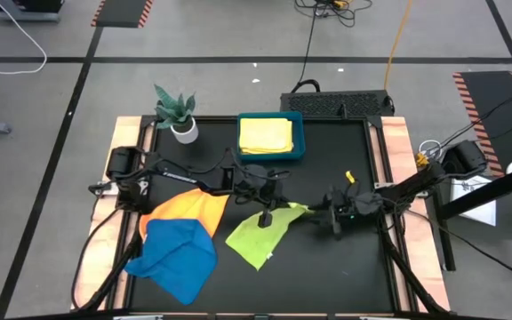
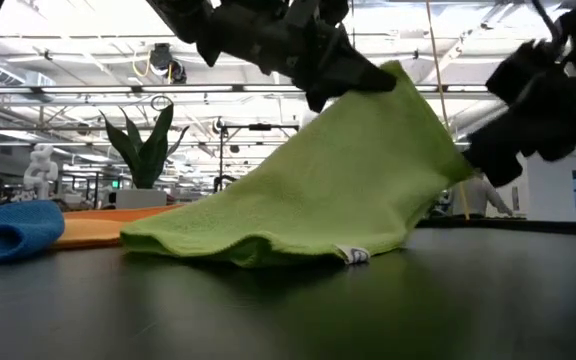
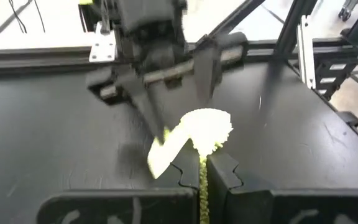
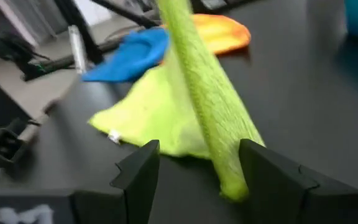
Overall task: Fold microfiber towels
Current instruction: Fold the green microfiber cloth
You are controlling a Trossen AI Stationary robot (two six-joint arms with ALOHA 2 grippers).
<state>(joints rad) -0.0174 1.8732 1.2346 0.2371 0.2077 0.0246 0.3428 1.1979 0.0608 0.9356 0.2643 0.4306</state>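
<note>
While left gripper (image 3: 202,177) pinches lime towel (image 1: 260,233) aloft; right gripper (image 4: 197,165) seemingly released.

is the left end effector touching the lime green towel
Touching. The left wrist view shows the left end effector shut on the lime green towel, with the cloth pinched between its fingers.

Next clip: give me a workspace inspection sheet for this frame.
Surface: black table, bare at its right.
Job's things: lime green towel partly lifted; orange towel under blue towel; yellow towel in teal tray.
Clutter: potted plant.
End effectors: left end effector shut on the lime green towel; right end effector open, towel edge between its fingers.
Cables: several on the floor.
Surroundings: open hall; a person in the background.
</note>
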